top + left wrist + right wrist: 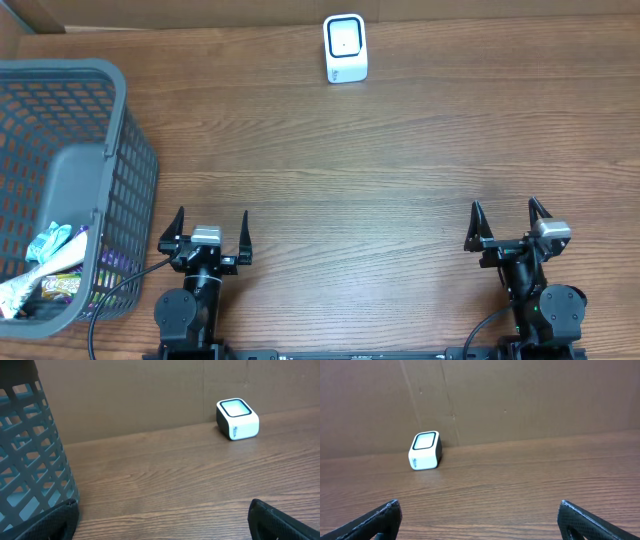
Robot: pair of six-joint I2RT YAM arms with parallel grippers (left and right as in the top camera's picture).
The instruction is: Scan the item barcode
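Observation:
A small white barcode scanner (345, 48) with a dark-rimmed window stands at the table's far edge; it also shows as the scanner (237, 419) in the left wrist view and the scanner (425, 450) in the right wrist view. Packaged items (47, 265) lie inside the grey basket (120, 150) at the left. My left gripper (211, 223) stands open near the front edge, just right of the basket, with nothing between its fingers. My right gripper (507, 214) is open too, at the front right, holding nothing.
The grey mesh basket's wall (30, 455) fills the left side of the left wrist view, close to that gripper. A brown cardboard wall (520, 400) backs the table behind the scanner. Wood-grain tabletop (350, 190) lies between the arms and the scanner.

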